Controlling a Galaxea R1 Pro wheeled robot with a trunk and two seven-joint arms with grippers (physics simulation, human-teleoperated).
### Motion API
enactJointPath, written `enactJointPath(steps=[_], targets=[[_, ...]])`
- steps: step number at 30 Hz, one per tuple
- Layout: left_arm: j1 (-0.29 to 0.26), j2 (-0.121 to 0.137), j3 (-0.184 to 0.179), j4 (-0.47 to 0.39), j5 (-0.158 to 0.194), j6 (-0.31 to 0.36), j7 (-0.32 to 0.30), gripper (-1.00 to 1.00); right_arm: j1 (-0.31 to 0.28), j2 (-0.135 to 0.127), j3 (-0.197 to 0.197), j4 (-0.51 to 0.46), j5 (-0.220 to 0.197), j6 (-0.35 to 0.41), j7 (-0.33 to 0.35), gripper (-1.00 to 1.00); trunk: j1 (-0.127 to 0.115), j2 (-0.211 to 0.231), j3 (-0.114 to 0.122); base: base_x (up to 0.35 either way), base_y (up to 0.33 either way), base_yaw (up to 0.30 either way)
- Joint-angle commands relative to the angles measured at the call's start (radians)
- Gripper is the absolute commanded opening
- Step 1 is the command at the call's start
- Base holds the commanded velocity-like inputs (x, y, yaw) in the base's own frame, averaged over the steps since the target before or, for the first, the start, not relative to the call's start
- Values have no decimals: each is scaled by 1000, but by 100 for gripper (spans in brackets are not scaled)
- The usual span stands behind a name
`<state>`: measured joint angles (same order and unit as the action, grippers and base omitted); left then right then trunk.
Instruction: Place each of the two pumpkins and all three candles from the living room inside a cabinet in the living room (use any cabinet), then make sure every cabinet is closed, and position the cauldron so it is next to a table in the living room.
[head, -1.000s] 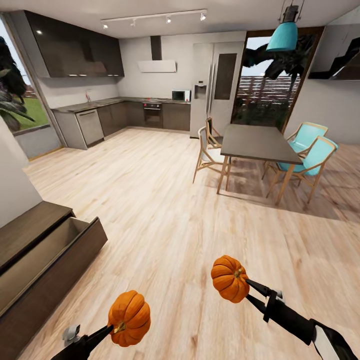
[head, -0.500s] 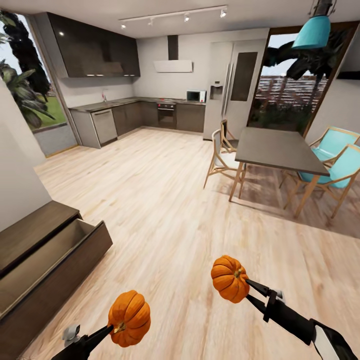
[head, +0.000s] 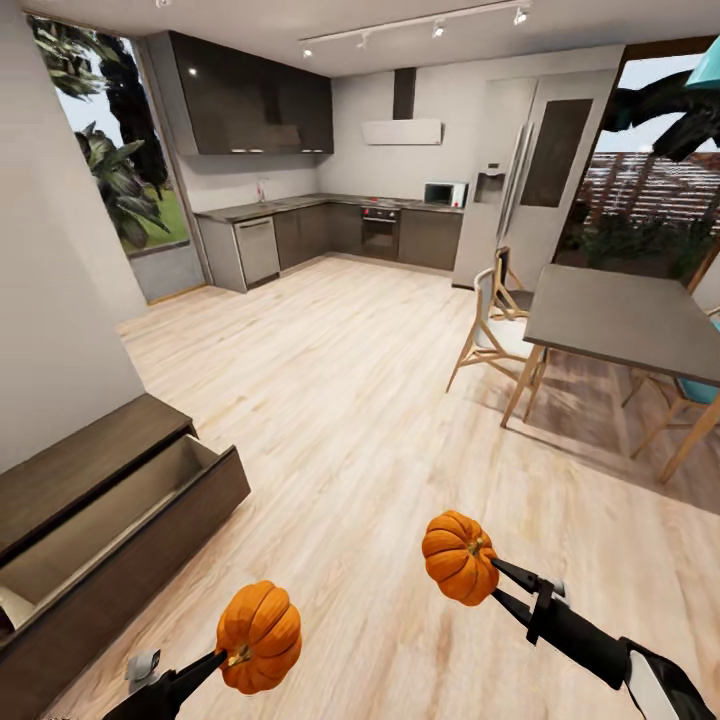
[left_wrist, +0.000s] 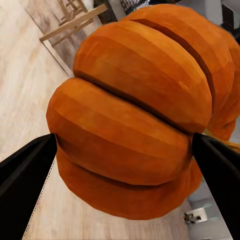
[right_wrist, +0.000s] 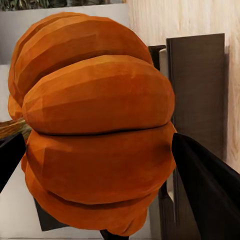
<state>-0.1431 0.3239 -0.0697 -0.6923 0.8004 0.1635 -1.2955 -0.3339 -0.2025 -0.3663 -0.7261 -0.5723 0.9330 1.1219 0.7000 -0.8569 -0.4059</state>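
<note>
I carry two orange ribbed pumpkins above the plank floor. My left gripper (head: 212, 662) is shut on one pumpkin (head: 258, 637), which looms close in the left wrist view (left_wrist: 135, 115) between the black fingers (left_wrist: 22, 185). My right gripper (head: 503, 583) is shut on the other pumpkin (head: 459, 558), gripped near its stem and seen close up in the right wrist view (right_wrist: 95, 130). The low dark brown cabinet (head: 130, 560) stands at the left by the wall. Its drawer is pulled out and shows a pale wood inside (head: 110, 515). The cabinet lies ahead and to the left of both grippers.
A grey dining table (head: 630, 320) with wooden chairs (head: 495, 335) stands at the right. Dark kitchen counters (head: 330, 225) and a tall fridge (head: 510, 190) line the far wall. A white wall (head: 60, 300) rises behind the cabinet. Wide plank floor (head: 340, 420) lies ahead.
The whole picture has slid to the right, so the camera has turned left. The cabinet now shows larger and nearer the middle. Both grippers hold their pumpkins as before.
</note>
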Motion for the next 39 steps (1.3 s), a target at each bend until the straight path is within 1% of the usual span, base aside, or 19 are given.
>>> enactJointPath(steps=[1,5,20,39], targets=[[-1,1,-5,0,11,10,-2,-100,0,0,-2,-1,-9,11,3,-100,1,-1,-1,308,-121,288],[-1,2,-5,1,11,10,-5,-100,0,0,-2,-1,-9,10,3,-100,1,-1,-1,182,-73,288],[-1,3,-5,1,13,11,-11,-100,0,1,-2,-1,-9,10,3,-100,1,-1,-1,27,-9,288],[-1,3,-5,1,13,10,-10,-100,0,3,-2,-1,-3,11,2,-100,1,-1,-1,253,-131,289]])
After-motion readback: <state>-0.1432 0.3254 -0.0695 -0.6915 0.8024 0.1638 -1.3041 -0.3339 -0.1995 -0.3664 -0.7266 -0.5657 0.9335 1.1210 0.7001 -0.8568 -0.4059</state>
